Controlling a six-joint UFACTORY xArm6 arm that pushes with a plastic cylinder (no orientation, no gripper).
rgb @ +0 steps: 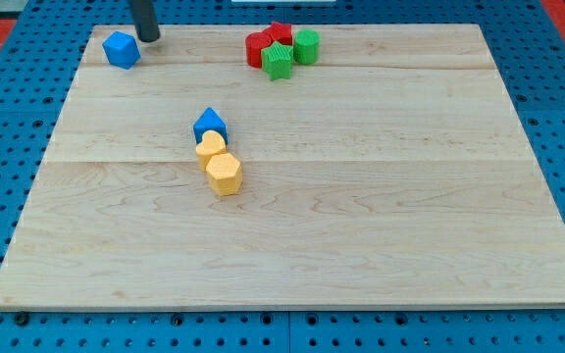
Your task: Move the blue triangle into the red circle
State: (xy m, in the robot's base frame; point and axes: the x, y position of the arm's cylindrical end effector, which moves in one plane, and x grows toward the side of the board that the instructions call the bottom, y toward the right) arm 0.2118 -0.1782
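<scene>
My tip [150, 38] sits at the wooden board's [361, 226] top-left, just right of a blue block [121, 49]; no jaws here, only a bare rod. The blue triangle [209, 124] lies mid-board, touching a yellow block [210, 147], well apart from the red circle [258, 47].

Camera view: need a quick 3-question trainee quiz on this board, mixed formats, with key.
1. True or false: my tip is touching the blue triangle.
2. Which block lies directly against the blue triangle on its lower side? A) the green star B) a yellow block C) the blue cube
3. Fill in: the red circle sits in a cluster near the view's ____ edge.

Key:
1. False; my tip is near the view's top left, just right of the blue cube.
2. B
3. top
</scene>
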